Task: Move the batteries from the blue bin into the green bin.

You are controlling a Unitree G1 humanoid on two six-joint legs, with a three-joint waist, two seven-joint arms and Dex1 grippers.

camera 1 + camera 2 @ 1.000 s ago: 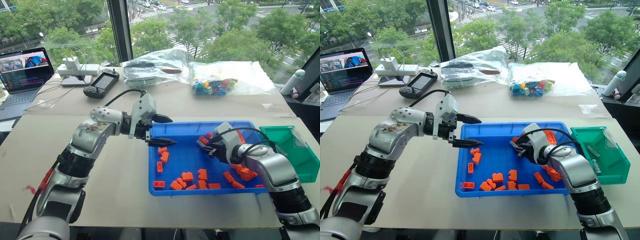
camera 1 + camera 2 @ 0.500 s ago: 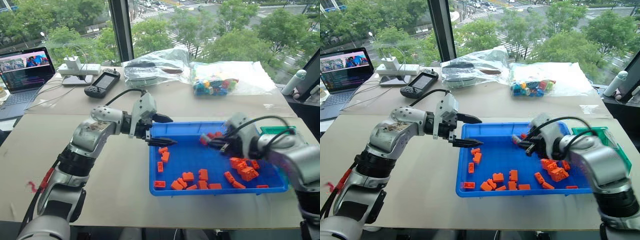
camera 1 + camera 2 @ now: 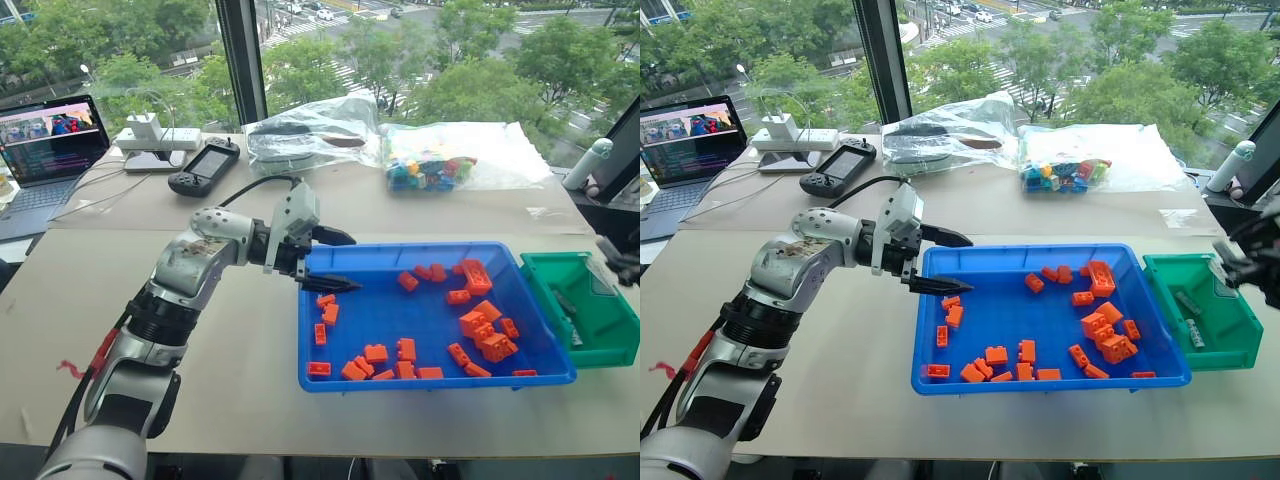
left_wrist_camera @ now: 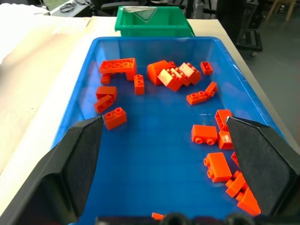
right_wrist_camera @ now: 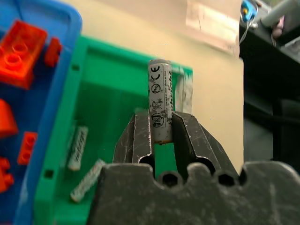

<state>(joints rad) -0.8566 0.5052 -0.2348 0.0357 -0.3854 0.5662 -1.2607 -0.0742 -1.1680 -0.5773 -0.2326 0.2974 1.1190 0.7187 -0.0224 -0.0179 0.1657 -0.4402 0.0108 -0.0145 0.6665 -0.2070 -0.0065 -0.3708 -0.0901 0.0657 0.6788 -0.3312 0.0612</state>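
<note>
Left gripper point(image 3: 335, 262) spread open, empty, at left rim of blue bin point(image 3: 345, 365) mid-frame, orange bricks point(image 3: 482, 325) inside. Green bin point(image 3: 612, 352) at right edge, two batteries point(image 5: 79, 161) lying inside. Right gripper point(image 5: 161, 132) above it, clamped on upright battery point(image 5: 159, 99).

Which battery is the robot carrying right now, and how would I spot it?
Find the green bin next to the blue bin. Above it, the right end effector pinches one silver battery upright. The other batteries lie flat inside the green bin.
</note>
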